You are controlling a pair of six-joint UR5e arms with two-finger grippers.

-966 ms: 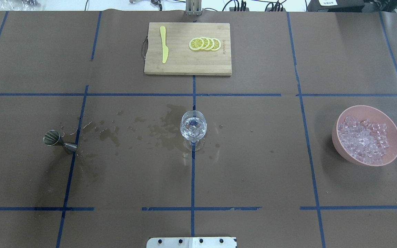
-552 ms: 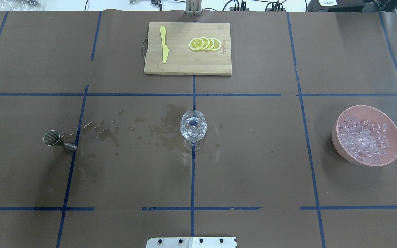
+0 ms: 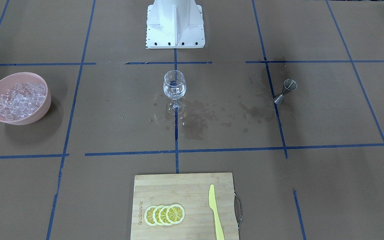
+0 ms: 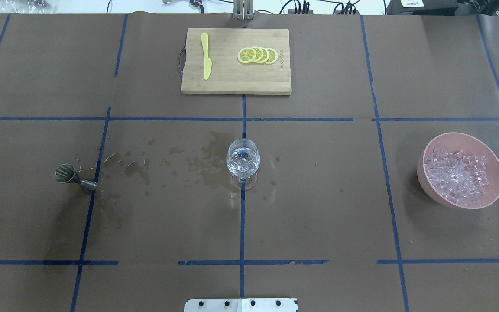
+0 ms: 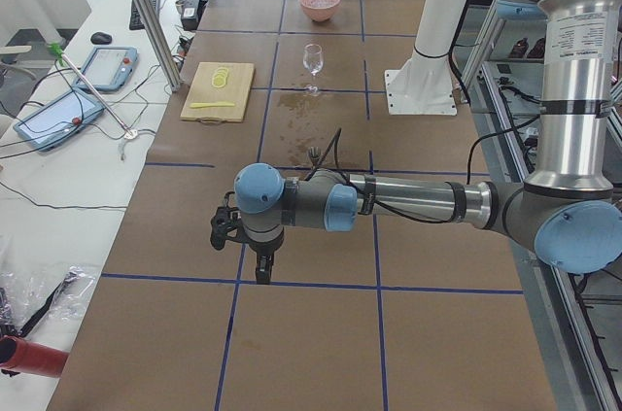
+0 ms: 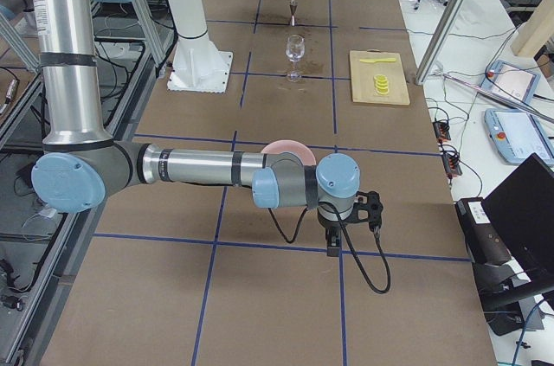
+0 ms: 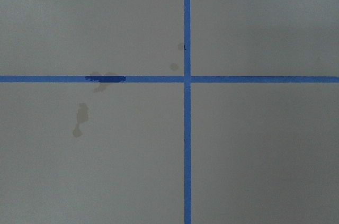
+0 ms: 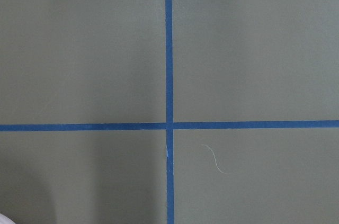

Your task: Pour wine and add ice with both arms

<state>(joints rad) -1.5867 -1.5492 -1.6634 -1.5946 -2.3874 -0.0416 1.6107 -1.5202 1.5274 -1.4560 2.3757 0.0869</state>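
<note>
Clear stemmed wine glass (image 4: pixel 242 161) looks fragile, likely slippery; take the stem. Left claw (image 5: pixel 262 270), right claw (image 6: pixel 332 245): both empty; open or shut, cannot tell.

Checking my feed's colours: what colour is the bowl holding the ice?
The bowl is pale pink, clearest in the overhead view.

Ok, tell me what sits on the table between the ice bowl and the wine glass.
Nothing visible. Between the pink bowl of ice and the wine glass lies only brown paper crossed by one blue tape line.
</note>
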